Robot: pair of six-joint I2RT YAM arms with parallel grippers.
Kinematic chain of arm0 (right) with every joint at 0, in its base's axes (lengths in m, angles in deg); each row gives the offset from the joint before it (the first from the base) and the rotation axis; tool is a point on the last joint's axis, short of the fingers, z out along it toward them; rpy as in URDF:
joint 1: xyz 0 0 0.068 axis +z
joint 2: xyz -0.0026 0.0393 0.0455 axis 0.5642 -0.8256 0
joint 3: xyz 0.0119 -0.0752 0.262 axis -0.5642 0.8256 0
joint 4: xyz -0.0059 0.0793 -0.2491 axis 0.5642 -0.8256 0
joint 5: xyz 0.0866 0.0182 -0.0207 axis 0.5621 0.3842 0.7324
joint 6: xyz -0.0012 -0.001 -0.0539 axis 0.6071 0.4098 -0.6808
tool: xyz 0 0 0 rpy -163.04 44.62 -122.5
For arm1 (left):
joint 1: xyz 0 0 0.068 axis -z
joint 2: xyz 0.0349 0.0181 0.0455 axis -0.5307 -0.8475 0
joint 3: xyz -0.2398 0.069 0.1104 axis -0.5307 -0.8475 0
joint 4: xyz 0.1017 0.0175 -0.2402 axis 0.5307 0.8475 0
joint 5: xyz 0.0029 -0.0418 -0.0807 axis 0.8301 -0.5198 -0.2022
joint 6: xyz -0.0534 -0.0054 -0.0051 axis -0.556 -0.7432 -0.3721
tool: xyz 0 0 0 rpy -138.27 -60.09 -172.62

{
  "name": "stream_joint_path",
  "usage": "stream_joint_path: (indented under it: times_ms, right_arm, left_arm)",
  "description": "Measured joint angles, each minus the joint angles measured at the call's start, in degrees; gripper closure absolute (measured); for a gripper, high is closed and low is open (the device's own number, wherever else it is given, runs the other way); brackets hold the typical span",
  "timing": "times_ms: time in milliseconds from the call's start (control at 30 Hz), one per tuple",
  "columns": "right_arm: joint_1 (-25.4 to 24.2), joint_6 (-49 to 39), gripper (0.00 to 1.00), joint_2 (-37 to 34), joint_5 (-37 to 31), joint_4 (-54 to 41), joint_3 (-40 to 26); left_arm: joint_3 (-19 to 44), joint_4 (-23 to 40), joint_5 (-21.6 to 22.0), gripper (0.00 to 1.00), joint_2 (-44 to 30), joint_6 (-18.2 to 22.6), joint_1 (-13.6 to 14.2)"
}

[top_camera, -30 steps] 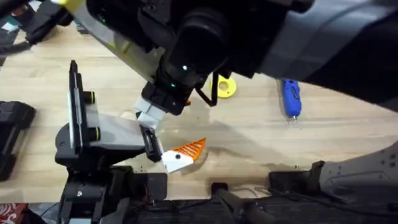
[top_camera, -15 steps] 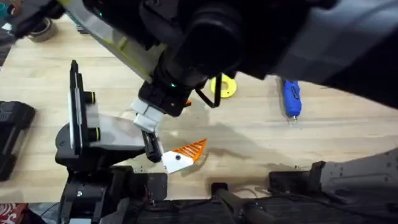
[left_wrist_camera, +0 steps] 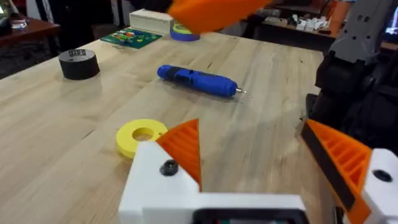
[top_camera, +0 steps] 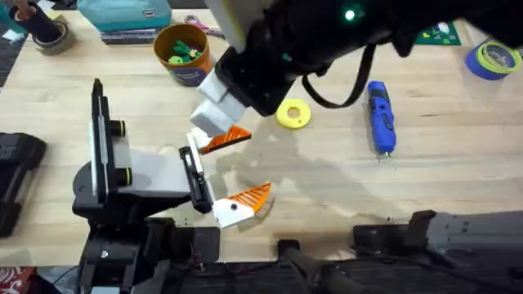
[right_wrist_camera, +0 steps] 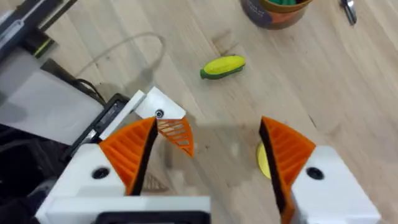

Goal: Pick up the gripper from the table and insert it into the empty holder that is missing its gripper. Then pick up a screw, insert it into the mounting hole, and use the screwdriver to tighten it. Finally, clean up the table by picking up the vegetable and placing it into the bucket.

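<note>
**Seating gripper in holder: gripper and screw in, tightening next**

- Item: gripper (left_wrist_camera: pixel 183 149), small orange wedge. Loc: sits against the holder (left_wrist_camera: pixel 155 186), the white mount on the L arm's own claw, near the table's front-left edge. Looks seated, but can't tell if fully home.
- Holder hole: dark round spot on the mount face just below the wedge. A screw sits in it.
- R gripper (right_wrist_camera: pixel 208 124): reaches across from the right and hovers just over the holder. Fingers spread wide, pinching nothing. Wedge lies below and between them, closer to one finger.
- L gripper (left_wrist_camera: pixel 249 134): fingers spread, nothing between. One carries the wedge, the other a ribbed orange tip.
- Screwdriver (top_camera: pixel 381 122): flat on table (top_camera: pixel 458 163), well to the right, untouched.
- Yellow disc (top_camera: pixel 294 114): between holder and screwdriver.
- Vegetable (right_wrist_camera: pixel 222 66): on the wood near the bucket (top_camera: pixel 181 53), not yet binned.
- Step, est.: gripper and screw in; tightening and cleanup pending.
- Next move needs: R arm to lift clear w/o nudging the wedge, then fetch the screwdriver. Holder must hold steady so the hole stays lined up.
</note>
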Motion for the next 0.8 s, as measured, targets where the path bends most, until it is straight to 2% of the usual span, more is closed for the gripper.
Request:
stream_joint_path:
  times_ms: [200,567,667,800]
  right_arm:
    - [-0.51,-0.43,0.006,0.65,0.00,0.63,2.02]
    - [-2.32,-1.33,0.006,8.66,0.84,7.43,14.76]
    - [-3.89,-2.77,0.006,11.09,3.67,8.32,17.41]
    - [-6.67,-8.89,0.006,13.73,10.19,8.60,20.59]
  left_arm:
    - [0.00,0.00,-0.08,0.016,-0.02,0.00,0.00]
    - [0.00,0.02,-0.17,0.016,-0.02,0.13,0.00]
    - [0.00,0.02,-0.17,0.015,-0.01,0.17,0.00]
    - [0.00,0.02,-0.17,0.015,-0.02,0.17,0.00]
